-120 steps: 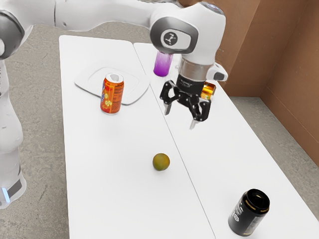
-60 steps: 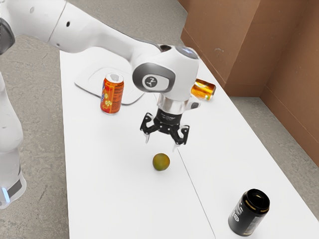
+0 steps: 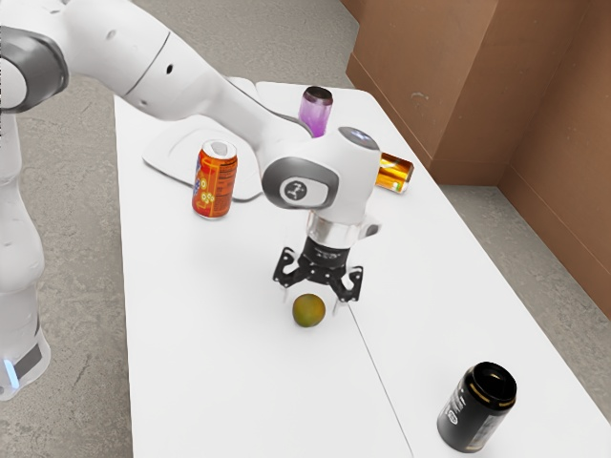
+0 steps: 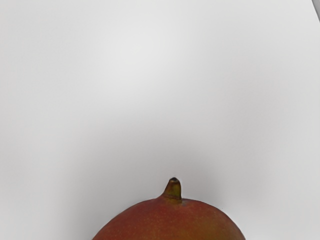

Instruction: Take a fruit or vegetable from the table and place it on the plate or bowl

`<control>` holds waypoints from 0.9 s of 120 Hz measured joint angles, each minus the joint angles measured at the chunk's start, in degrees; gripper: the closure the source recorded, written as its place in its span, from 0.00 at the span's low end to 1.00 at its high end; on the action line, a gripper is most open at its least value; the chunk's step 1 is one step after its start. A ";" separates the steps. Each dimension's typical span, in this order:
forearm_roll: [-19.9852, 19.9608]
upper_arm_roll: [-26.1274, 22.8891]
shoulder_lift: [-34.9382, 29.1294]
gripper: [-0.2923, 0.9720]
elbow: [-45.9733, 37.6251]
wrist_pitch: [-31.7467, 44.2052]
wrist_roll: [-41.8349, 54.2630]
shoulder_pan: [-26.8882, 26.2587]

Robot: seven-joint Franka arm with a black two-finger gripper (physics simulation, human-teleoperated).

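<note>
A small round yellow-green fruit (image 3: 308, 311) lies on the white table near its middle. My gripper (image 3: 314, 296) hangs open just above and slightly behind it, fingers spread and pointing down, touching nothing. In the wrist view the fruit (image 4: 170, 220) shows reddish-brown with a short stem, right under my hand. A flat white square plate (image 3: 181, 150) lies at the table's far end toward the exterior view's left, partly behind my arm.
An orange soda can (image 3: 214, 179) stands by the plate's near edge. A purple cup (image 3: 316, 111) and a tipped amber jar (image 3: 392, 173) sit at the back. A black jar (image 3: 476, 406) stands at the front right. Brown walls close off the exterior view's right.
My arm swung from the back of the table toward the fruit and lowered, so the open gripper now hovers just over it. The objects stayed put.
</note>
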 joint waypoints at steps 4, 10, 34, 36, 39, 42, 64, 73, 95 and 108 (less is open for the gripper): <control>0.19 -0.03 0.53 0.23 -0.01 0.50 -0.12 -0.09; 0.41 -0.05 1.01 0.23 0.00 1.35 -0.27 -0.28; 0.81 -0.06 2.84 0.23 -0.04 3.84 -0.73 -1.37; 0.83 -0.06 2.90 0.23 -0.03 3.96 -0.77 -1.46; 0.85 -0.06 2.98 0.23 -0.02 4.14 -0.81 -1.57; 0.88 -0.06 3.05 0.23 -0.01 4.29 -0.86 -1.69; 1.71 -0.07 3.36 0.37 -0.03 5.08 -1.06 -2.46; 2.08 -0.08 3.40 0.48 -0.06 5.29 -1.25 -2.70; 1.78 -0.30 3.36 0.56 -0.05 5.25 -1.90 -2.58; 1.66 -0.39 2.91 0.57 0.46 4.86 -2.25 -2.26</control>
